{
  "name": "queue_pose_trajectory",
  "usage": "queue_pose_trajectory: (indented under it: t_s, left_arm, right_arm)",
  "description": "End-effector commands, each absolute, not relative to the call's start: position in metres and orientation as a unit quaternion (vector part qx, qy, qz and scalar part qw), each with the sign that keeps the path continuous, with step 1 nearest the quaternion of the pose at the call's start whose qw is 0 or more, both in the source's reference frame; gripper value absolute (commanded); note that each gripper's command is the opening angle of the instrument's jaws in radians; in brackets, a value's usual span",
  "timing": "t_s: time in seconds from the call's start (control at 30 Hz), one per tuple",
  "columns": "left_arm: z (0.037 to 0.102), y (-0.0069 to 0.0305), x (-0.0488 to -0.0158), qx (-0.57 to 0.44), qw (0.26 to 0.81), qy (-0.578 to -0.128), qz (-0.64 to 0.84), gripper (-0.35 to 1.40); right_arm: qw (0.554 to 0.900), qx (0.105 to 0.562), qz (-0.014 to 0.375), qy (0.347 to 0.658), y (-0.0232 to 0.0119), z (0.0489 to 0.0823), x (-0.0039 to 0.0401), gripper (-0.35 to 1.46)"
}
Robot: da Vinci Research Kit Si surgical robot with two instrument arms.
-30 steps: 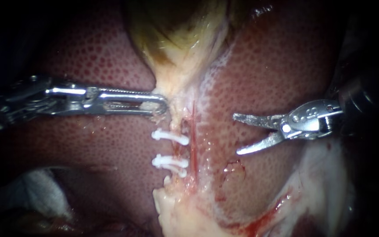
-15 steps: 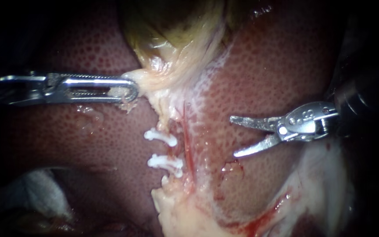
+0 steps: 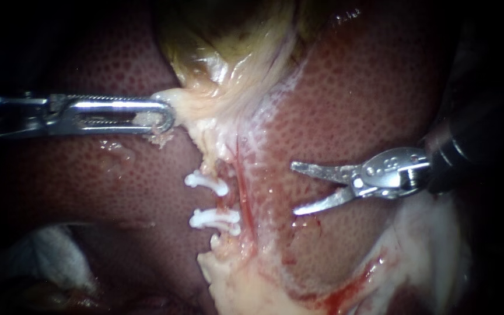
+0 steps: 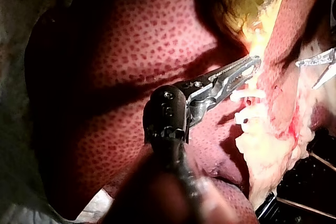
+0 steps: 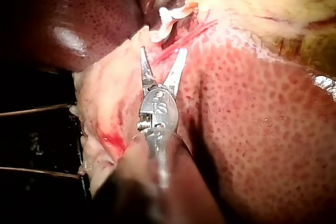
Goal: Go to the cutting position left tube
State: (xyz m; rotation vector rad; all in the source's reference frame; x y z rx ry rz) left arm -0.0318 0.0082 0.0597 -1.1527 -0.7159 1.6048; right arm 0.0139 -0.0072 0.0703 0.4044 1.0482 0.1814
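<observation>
here the claw of the left instrument [image 3: 166, 114] clenches pale tissue [image 3: 198, 108]; the right instrument [image 3: 293, 188] hangs released near the clips [image 3: 206, 182].

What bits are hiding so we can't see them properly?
Endoscope view: the gallbladder runs off the top edge.
Endoscope view: the tube held by the two clips is mostly covered by pale tissue.
Right wrist view: the right instrument has its shaft blurred, close to the camera.
</observation>
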Motion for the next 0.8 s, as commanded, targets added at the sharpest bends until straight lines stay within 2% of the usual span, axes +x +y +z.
queue_pose_trajectory:
  t_s: [0.03, 0.27, 0.8]
  left_arm:
    - [0.0596, 0.0082, -0.0318, -0.476, 0.497, -0.295, 0.663, -0.35]
    - [0.0592, 0.0079, -0.032, -0.477, 0.498, -0.294, 0.662, -0.35]
    - [0.0592, 0.0076, -0.0322, -0.477, 0.499, -0.292, 0.662, -0.35]
  right_arm:
    - [0.843, 0.196, 0.087, 0.494, -0.0076, 0.0708, 0.0144, 1.43]
    - [0.843, 0.22, 0.104, 0.481, -0.0093, 0.0742, 0.0176, 1.43]
    - [0.837, 0.262, 0.119, 0.465, -0.0114, 0.0778, 0.0221, 1.43]
